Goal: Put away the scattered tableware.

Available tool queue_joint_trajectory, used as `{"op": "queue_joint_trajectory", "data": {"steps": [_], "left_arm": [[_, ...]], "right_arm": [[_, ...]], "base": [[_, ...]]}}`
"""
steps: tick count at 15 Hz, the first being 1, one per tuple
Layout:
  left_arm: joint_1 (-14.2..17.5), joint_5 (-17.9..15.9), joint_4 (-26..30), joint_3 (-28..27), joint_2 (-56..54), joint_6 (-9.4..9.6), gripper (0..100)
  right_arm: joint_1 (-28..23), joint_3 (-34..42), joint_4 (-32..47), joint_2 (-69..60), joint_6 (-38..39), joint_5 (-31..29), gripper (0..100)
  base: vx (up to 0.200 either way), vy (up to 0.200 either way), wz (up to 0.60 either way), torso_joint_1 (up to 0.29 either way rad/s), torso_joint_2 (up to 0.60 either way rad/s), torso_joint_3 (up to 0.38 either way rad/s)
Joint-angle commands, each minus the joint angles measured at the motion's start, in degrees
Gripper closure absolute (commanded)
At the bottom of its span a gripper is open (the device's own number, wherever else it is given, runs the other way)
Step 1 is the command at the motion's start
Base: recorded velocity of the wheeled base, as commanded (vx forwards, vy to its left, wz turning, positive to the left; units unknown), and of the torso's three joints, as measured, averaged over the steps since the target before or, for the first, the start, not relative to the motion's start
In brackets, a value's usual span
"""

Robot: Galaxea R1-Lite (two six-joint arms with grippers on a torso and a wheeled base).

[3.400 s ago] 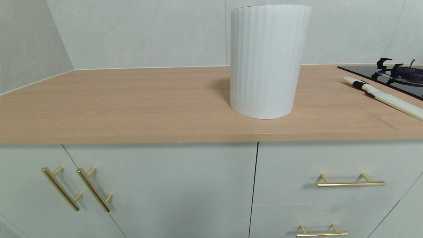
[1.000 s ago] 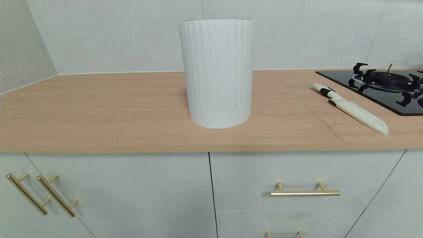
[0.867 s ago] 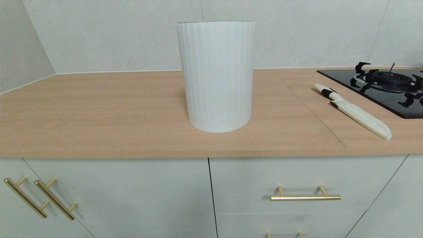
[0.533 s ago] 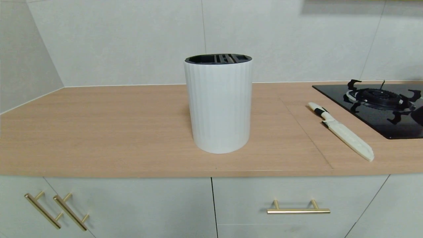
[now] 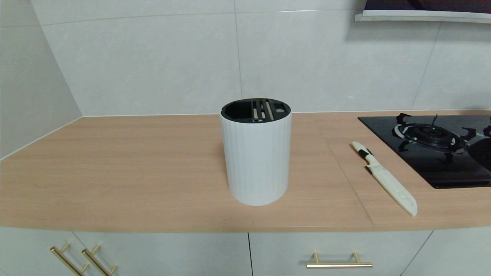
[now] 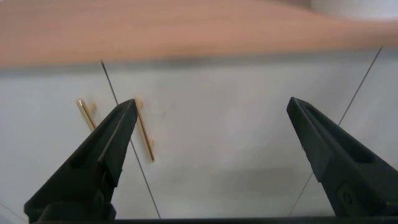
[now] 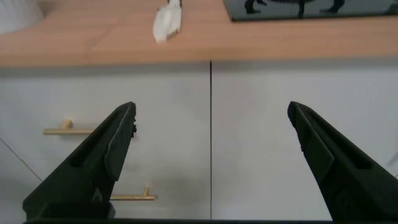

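The surface shows a matt, pale brown wood grain. The knife holder has a white, finely ribbed matt wall and a black top insert. The knife looks cream and faintly speckled. The hob is glossy black glass. The cabinet handles are brass-coloured metal. The left claw and right claw look like matt black plastic.

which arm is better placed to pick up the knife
Probably the right. The knife lies right of the white holder, and its tip shows ahead of the open right gripper, while the left gripper faces cabinet handles left of the holder.
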Motion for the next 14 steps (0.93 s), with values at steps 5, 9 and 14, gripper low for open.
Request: {"op": "queue_joint_trajectory", "data": {"steps": [5,9,14], "left_arm": [[0.1,0.0,0.0,0.0,0.0,0.00,0],[0.0,0.0,0.0,0.0,0.0,0.00,0],[0.0,0.0,0.0,0.0,0.0,0.00,0]], "right_arm": [[0.0,0.0,0.0,0.1,0.0,0.0,0],[0.0,0.0,0.0,0.1,0.0,0.0,0],[0.0,0.0,0.0,0.1,0.0,0.0,0]], "base": [[0.000,0.000,0.00,0.222,-0.50,-0.281],[0.000,0.000,0.00,0.241,-0.53,-0.290],[0.000,0.000,0.00,0.264,-0.57,-0.301]]}}
